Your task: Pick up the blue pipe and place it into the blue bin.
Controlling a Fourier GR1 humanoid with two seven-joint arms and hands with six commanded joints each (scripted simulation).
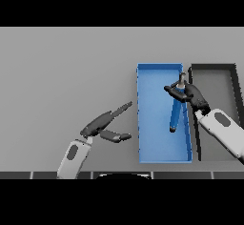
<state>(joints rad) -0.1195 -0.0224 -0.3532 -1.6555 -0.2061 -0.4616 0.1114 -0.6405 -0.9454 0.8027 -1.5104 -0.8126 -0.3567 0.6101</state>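
Note:
The blue pipe [175, 112] hangs tilted over the right side of the blue bin [152, 119], its grey upper end at the top and its lower end pointing down toward the bin floor. My right hand [188, 93] is shut on the pipe near its upper end, fingers curled round it, above the bin's far right part. My left hand [106, 124] rests open over the table to the left of the bin, fingers stretched toward it and thumb out.
A dark grey bin [214, 76] stands right beside the blue bin on its right; my right forearm [224, 131] crosses over it. Bare grey table [66, 71] spreads to the left.

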